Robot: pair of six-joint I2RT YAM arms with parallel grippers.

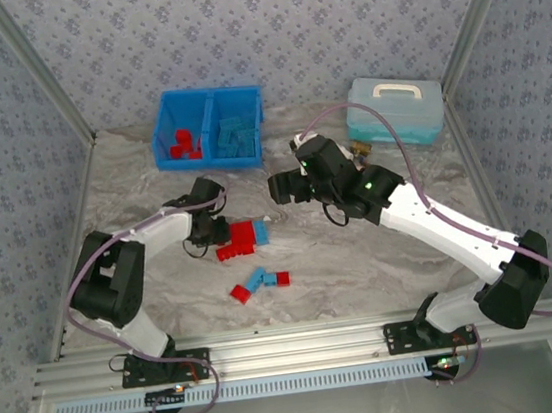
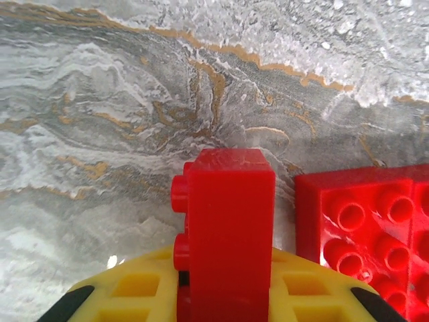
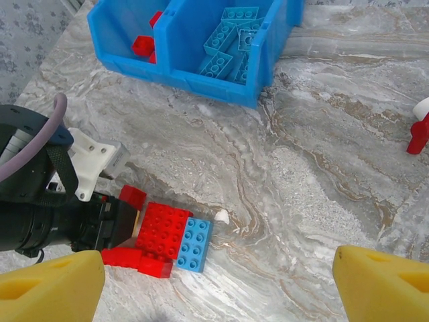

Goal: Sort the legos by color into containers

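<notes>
At table centre, the left gripper [image 2: 226, 285] is clamped narrow on a bright red squarish plastic brick [image 2: 231, 228]. The brick stands on edge between the yellow fingers [image 2: 134, 292], studs facing left in the left wrist view. Its lower end is at the grey marbled tabletop [image 2: 100, 134]; whether it touches cannot be told.

Just right of the held brick lies a wide flat red studded brick [image 2: 362, 228]. The two are close, with a thin gap between them. In the right wrist view a light blue oblong brick [image 3: 194, 243] lies against that flat red brick's right side, and more red bricks [image 3: 144, 261] sit under its near edge.

The right gripper [image 3: 214, 295] hangs above the table with its jaws spread wide and nothing between them.

A loose group of red and light blue bricks [image 1: 260, 279] lies nearer the arm bases.

The bright blue rectangular plastic bin [image 1: 161, 150] stands at the back of the table. Its left compartment holds red bricks [image 1: 182, 144] and its right compartment holds light blue bricks [image 1: 237, 136].

A pale teal lidded box [image 1: 395, 109] sits well right of the bin. A small red-and-white object [image 3: 419, 131] shows at the right edge of the right wrist view.
</notes>
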